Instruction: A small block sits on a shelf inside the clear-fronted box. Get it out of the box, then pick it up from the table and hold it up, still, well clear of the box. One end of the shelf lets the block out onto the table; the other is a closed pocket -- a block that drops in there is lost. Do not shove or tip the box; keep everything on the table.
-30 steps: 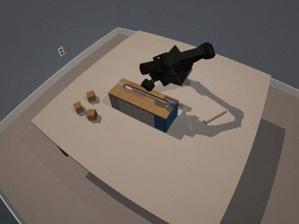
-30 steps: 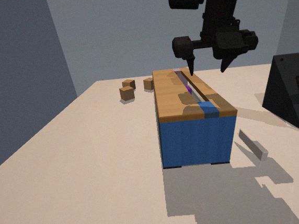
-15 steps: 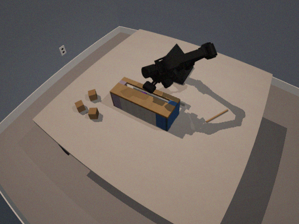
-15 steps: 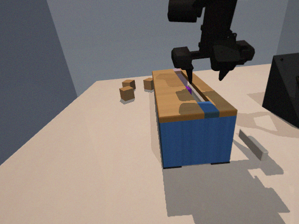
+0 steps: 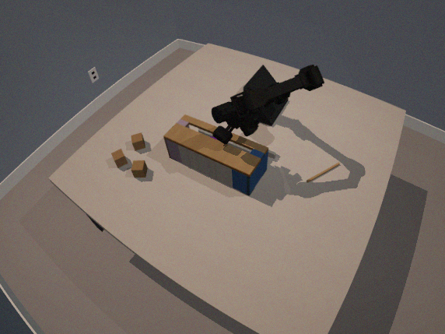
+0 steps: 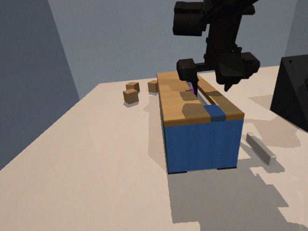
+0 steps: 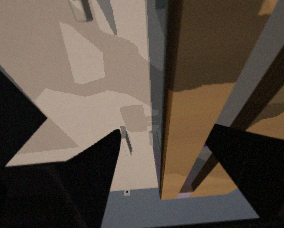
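The long box has a wooden top with a narrow slot, a blue end and a pale purple end. A bit of the purple block shows through the slot; most of it is hidden by the box top and a finger. My gripper is open and empty, straddling the box's arm-side top strip. One fingertip is at the slot close to the block; whether it touches the block or reaches inside cannot be told. The other finger is beyond the box's arm side.
Three wooden cubes stand beyond the pale purple end. A grey bar lies on the arm side near the blue end. Another small grey bar lies farther along that side. A thin wooden stick lies beyond the blue end.
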You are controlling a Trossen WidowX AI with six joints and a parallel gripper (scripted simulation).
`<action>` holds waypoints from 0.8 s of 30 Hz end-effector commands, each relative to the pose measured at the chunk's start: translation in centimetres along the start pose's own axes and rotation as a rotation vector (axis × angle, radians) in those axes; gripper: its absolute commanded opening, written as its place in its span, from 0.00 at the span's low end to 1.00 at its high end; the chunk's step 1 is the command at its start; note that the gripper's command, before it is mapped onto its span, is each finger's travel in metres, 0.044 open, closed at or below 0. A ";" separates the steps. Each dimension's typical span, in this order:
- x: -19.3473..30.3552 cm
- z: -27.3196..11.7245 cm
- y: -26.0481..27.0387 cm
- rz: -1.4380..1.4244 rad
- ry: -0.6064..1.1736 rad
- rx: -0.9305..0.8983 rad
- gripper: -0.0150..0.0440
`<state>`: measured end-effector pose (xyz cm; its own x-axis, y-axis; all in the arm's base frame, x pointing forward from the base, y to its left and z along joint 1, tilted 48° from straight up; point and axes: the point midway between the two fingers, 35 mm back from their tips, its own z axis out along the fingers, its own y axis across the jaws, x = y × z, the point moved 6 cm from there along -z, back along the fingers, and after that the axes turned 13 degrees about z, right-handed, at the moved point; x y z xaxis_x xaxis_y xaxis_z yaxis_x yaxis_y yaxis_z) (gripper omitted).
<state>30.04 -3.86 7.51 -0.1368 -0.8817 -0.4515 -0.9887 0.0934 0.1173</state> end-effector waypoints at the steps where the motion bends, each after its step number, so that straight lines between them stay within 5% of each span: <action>1: -0.3 0.7 0.1 0.003 -0.005 0.001 0.93; 24: 1.5 2.4 -0.3 -0.001 -0.001 0.000 0.93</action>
<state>29.90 -3.50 5.25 -0.1385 -0.8791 -0.4561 -0.9883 0.0929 0.1209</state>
